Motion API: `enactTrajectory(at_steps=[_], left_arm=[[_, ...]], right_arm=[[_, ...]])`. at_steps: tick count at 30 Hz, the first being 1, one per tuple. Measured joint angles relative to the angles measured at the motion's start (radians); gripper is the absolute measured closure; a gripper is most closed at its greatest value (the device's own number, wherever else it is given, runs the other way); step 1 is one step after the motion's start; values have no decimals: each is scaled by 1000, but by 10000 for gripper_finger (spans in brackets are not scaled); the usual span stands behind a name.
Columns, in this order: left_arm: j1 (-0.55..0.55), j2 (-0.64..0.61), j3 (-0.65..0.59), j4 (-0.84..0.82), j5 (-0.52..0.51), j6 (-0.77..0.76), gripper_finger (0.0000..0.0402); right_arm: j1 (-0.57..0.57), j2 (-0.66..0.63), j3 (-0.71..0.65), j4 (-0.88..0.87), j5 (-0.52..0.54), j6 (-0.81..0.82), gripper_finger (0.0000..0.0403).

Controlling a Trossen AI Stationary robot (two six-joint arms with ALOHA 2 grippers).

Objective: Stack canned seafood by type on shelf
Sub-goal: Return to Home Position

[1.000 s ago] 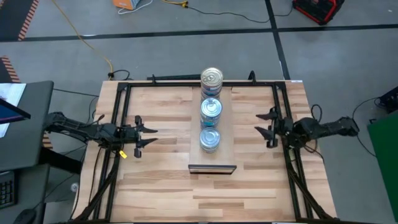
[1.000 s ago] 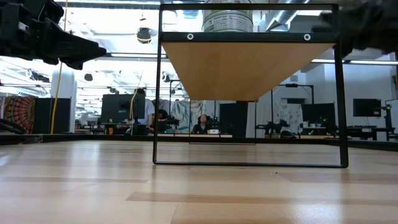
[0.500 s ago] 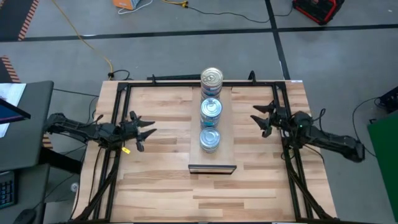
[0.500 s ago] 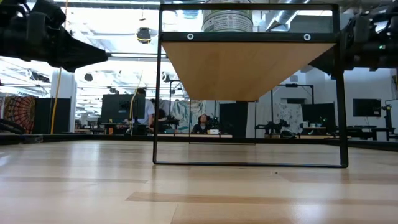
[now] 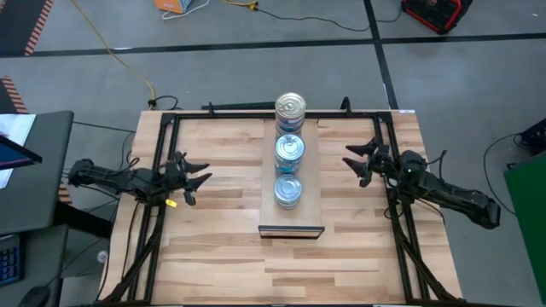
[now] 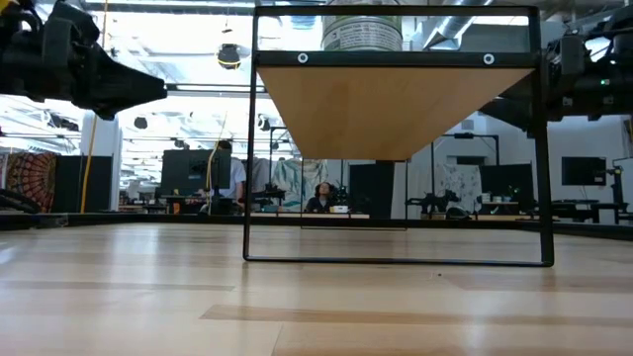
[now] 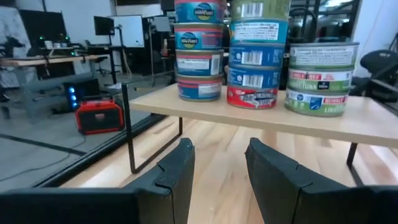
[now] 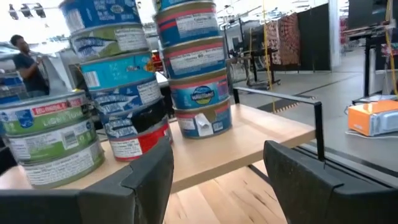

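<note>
Butcher-block tabletop (image 5: 222, 256) of pale striped wood lies under me, ringed by a black frame (image 5: 239, 113). Around it is grey floor (image 5: 256, 51) with a yellow cable (image 5: 128, 64) and a red case (image 5: 435, 13).

My left gripper (image 5: 199, 179) hangs over the table's left edge, fingers spread and holding nothing, pointing toward the shelf (image 5: 312, 200). The shelf stands mid-table, running from the far edge toward the near side. The tins (image 5: 289, 149) stand on it in three stacks in a row, and the near end of the board is bare. My right gripper (image 5: 354, 166) hangs over the right side, also spread and empty, well apart from the shelf.

From above I see only three lids: a silver-gold one farthest, then two light-blue ones. My wrist views show the sides instead. Past my left fingers (image 7: 177, 174) the stacks differ in height, and the shortest carries green labels. Past my right fingers (image 8: 152, 177) the same stacks show from the other side, with a person (image 8: 22, 50) behind them.

The low view shows the shelf's pale underside and its thin black legs (image 6: 247, 138). Far behind them is a bright workshop with people at desks.
</note>
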Motion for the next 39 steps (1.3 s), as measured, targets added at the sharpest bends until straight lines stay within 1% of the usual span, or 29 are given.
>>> enactTrajectory(at_steps=[7,11,17,26,30,39], left_arm=[[0,-1,-2,0,1,-11,265],[0,-1,-2,-1,1,-19,265],[0,-1,-3,0,0,-23,265],[0,-1,-4,0,0,86,264],[0,-1,-4,0,0,114,264],[0,-1,-5,0,0,155,264]], right_arm=[[1,2,-1,-5,4,3,128],[1,2,-1,-9,4,55,128],[1,1,-2,-42,5,57,128],[1,2,-2,-111,6,58,128],[1,1,-2,-140,8,60,128],[1,2,-2,-145,12,60,128]])
